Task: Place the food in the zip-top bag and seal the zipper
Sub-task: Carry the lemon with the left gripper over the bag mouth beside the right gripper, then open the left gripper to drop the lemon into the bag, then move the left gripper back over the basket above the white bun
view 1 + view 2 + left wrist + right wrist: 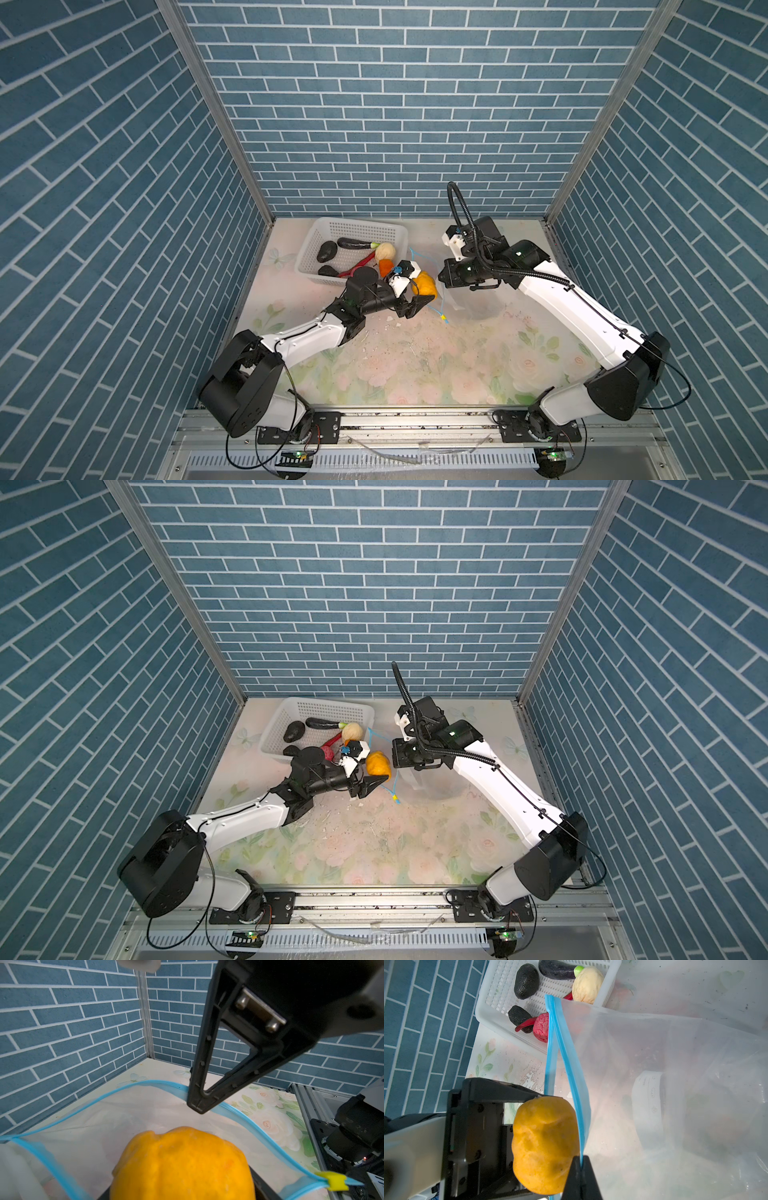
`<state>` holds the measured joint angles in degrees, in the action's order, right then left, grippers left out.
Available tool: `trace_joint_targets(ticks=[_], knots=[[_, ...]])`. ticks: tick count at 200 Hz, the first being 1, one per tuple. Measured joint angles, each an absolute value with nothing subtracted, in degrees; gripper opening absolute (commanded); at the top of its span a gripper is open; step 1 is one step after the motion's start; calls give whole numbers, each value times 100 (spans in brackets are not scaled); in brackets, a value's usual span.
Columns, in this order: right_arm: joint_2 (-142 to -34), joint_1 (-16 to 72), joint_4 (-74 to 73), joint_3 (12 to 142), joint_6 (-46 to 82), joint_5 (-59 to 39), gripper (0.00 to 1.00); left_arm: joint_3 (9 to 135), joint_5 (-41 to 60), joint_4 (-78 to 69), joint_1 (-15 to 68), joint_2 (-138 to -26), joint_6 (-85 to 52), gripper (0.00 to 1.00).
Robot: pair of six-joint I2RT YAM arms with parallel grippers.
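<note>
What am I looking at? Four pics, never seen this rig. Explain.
It is a two-armed robot: a left arm and a right arm, mounted at the near edge of a flowered table, each ending in a gripper. Two pictures are top views from one stereo camera overhead. The other two come from cameras on the wrists.

On the table stand a clear bag and a white basket of toy food, among it black pieces, a chili, a cream lump and a pink lump.

The right gripper is shut on the bag's blue zipper, and the mouth stands open. The left gripper, jaws open, has a yellow-orange lump between its fingers at that mouth.
</note>
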<state>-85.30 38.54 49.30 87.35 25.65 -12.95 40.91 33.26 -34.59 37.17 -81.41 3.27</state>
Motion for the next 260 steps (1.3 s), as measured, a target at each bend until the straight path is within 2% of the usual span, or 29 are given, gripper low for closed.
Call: trace_joint_targets(ticks=[66, 145, 174, 227, 260], knots=[[-8538, 3854, 4928, 8735, 2565, -1323, 0, 4091, 3299, -3435, 3743, -8141, 397, 87], [-8560, 3854, 4923, 8735, 2565, -1334, 0, 4091, 3247, -3411, 3750, -8141, 451, 90], [-8560, 3854, 4923, 8735, 2565, -1330, 0, 4091, 3212, -3417, 3750, -8132, 395, 95], [-8560, 3854, 4917, 8735, 2567, -1258, 0, 4141, 2764, -3293, 3754, -7955, -51, 97], [-8560, 3850, 4814, 8680, 2567, -1199, 0, 4567, 2375, -2683, 3756, -7850, -478, 99]])
